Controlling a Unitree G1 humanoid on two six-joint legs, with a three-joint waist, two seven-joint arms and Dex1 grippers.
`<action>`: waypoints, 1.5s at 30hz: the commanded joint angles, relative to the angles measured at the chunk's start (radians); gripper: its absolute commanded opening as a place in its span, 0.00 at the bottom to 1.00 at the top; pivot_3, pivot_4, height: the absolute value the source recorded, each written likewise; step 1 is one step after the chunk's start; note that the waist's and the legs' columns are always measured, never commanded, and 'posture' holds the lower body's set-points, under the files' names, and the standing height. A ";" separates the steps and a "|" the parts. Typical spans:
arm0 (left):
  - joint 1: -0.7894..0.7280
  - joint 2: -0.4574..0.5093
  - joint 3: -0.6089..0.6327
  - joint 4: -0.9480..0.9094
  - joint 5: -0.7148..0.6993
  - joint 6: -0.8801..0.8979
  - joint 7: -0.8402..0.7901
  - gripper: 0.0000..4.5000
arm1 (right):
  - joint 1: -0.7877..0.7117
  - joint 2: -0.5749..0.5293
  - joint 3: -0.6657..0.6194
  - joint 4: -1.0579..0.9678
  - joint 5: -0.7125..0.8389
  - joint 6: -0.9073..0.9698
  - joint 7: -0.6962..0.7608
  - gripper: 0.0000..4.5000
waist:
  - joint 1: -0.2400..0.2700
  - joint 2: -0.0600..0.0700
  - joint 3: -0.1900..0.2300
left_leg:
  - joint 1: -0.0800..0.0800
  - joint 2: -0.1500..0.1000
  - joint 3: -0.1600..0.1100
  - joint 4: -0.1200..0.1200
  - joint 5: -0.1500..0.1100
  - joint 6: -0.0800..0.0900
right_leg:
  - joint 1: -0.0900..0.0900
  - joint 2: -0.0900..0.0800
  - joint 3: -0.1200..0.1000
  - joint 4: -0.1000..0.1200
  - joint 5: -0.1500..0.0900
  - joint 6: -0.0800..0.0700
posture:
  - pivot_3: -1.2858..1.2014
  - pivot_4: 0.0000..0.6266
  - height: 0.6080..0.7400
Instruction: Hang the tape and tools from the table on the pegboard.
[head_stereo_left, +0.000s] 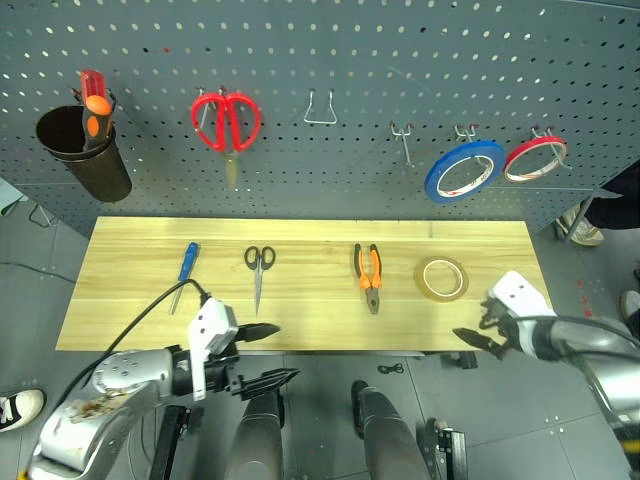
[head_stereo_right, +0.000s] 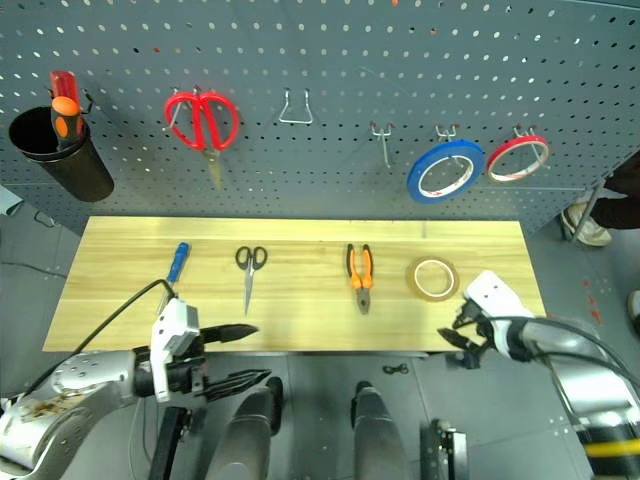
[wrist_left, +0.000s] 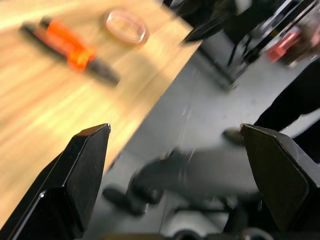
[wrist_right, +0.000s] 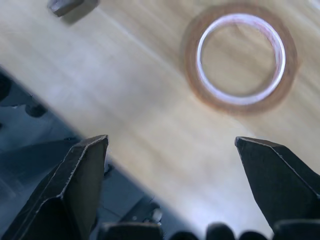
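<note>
**A:** How far along are you?

**B:** Nothing is hung yet, by my judgement. The pegboard (head_stereo_left: 330, 60) carries only what isn't mine to move: one black cup (head_stereo_left: 85, 150) of orange-handled tools, one pair of red scissors (head_stereo_left: 226, 120), one blue roll (head_stereo_left: 463, 170), one red roll (head_stereo_left: 535, 158), plus a few bare hooks. All four of my items lie on the surface (head_stereo_left: 300, 320).

**A:** Count them for me.

**B:** One pair of pliers (head_stereo_left: 368, 272), one pair of black scissors (head_stereo_left: 259, 266), one blue screwdriver (head_stereo_left: 186, 266), one tan tape roll (head_stereo_left: 441, 277).

**A:** And your tools?

**B:** My right tool (head_stereo_right: 462, 333) is spread wide and empty at the near edge; the tape lies just ahead of it. My left tool (head_stereo_left: 262, 355) is equally wide and empty, off the near edge, with the black scissors ahead of it and the screwdriver ahead, off to its left.
</note>
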 joint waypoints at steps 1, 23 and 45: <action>-0.034 -0.083 -0.057 -0.008 0.010 -0.029 0.075 0.98 | -0.108 0.055 0.064 0.161 -0.047 -0.083 0.019 1.00 | -0.001 0.000 0.001 | 0.000 0.000 0.000 0.000 0.000 0.000 | 0.000 0.000 0.000 0.000 0.000 0.000 | 0.56 0.65 1.00; 0.007 -0.220 -0.153 -0.074 0.032 -0.102 0.214 1.00 | -0.478 0.233 0.209 0.901 -0.271 -0.436 0.040 0.36 | 0.006 0.000 0.006 | 0.000 -0.001 -0.002 0.001 0.000 0.000 | 0.002 0.000 0.000 0.000 0.001 0.001 | 0.58 0.64 1.00; -0.095 -0.163 0.155 -0.038 -0.647 0.163 0.446 1.00 | 0.159 0.098 -0.023 -0.521 -0.398 -0.334 -0.132 0.05 | 0.005 0.002 0.003 | -0.001 -0.002 -0.006 0.002 0.001 -0.002 | 0.002 0.000 -0.003 0.004 0.001 0.004 | 0.56 0.53 1.00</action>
